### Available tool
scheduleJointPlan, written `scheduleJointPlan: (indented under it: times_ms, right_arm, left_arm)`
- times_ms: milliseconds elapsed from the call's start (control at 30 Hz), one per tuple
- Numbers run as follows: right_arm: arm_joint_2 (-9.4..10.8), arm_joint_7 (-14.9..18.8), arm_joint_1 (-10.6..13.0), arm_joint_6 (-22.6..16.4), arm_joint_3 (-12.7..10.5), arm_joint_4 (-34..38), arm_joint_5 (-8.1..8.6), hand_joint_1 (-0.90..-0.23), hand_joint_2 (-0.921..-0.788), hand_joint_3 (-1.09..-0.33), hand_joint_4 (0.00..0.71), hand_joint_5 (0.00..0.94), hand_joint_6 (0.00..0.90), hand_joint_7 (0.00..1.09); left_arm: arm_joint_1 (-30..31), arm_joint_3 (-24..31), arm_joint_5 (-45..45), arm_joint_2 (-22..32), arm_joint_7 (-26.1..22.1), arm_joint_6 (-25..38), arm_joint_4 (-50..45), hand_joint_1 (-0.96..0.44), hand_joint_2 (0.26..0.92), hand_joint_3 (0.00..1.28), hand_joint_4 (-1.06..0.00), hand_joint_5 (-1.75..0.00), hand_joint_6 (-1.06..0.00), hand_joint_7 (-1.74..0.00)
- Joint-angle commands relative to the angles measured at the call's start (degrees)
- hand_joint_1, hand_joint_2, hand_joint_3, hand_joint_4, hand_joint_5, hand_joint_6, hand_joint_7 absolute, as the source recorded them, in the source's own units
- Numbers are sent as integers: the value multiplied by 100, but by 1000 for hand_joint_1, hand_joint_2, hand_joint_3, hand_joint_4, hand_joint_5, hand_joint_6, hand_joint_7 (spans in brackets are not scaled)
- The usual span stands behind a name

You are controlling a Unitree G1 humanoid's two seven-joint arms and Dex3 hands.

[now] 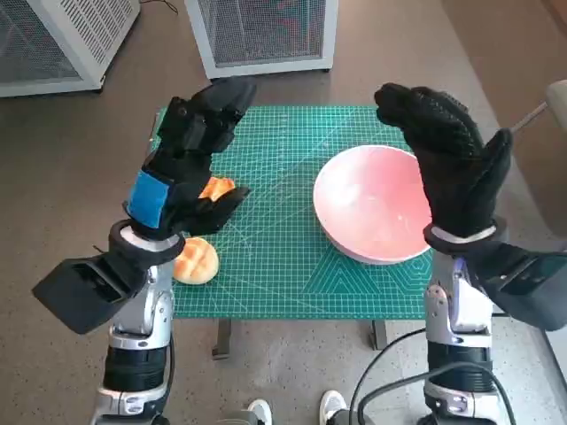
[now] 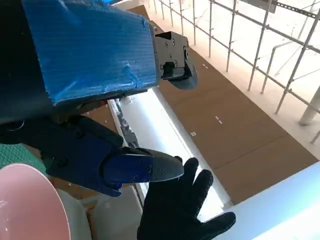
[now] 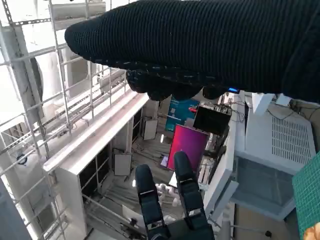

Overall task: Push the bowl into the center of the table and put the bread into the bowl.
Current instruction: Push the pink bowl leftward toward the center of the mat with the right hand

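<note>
We are seeing the bowl (image 1: 372, 205) sitting right of the counter's (image 1: 292, 274) middle, both bread rolls (image 1: 196, 261) outside it, and both hands (image 1: 190, 155) (image 1: 447, 150) hovering empty, fingers spread.

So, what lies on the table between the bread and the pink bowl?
Nothing: in the head view only bare green mat lies between the bread and the bowl.

Bowl (image 1: 372, 208) pink. Bread (image 1: 196, 261) golden-orange w/ paler cracks. Mat (image 1: 292, 257) green w/ pale grid lines. My left hand (image 1: 182, 168) black, blue tape; right hand (image 1: 452, 155) black knit.
</note>
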Motion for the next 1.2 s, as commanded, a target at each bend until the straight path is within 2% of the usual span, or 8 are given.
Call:
scheduleJointPlan:
  times_ms: [33, 467, 767, 933, 1000, 1067, 1200]
  right_arm:
    - [15, 30, 142, 76, -17, 67, 58, -423, -866, -482, 405, 4, 185, 632]
    - [8, 8, 163, 21, -8, 65, -9, -419, -868, -476, 407, 3, 188, 622]
    - [-40, 30, 166, 16, -40, 61, 5, -417, -869, -478, 408, 2, 189, 617]
    - [-97, 69, 167, -33, -99, 116, 23, -419, -878, -475, 410, 3, 185, 610]
    - [-146, 112, 152, -95, -164, 208, 50, -417, -899, -460, 409, 2, 177, 597]
    - [-204, 155, 119, -171, -237, 337, 69, -416, -909, -454, 405, 1, 170, 588]
    - [-344, 222, -1, -350, -430, 718, 103, -415, -919, -456, 397, 0, 160, 576]
  left_arm:
    - [-26, 19, -8, 22, -41, -112, 52, -536, 921, 365, -245, -39, 1, -675]
    - [-19, 14, 52, 26, -30, -151, 54, -543, 921, 364, -244, -42, 1, -672]
    - [-9, 15, 59, 31, -18, -155, 53, -548, 921, 363, -243, -44, 1, -669]
    - [-6, 13, 82, 32, -12, -180, 74, -548, 921, 363, -243, -45, 1, -668]
    - [-3, 12, 96, 30, -4, -191, 79, -549, 921, 363, -243, -45, 1, -667]
    - [-2, 11, 105, 29, 0, -204, 87, -551, 921, 364, -243, -46, 1, -666]
    - [-9, 15, 121, 30, 6, -236, 116, -546, 921, 373, -243, -47, 1, -664]
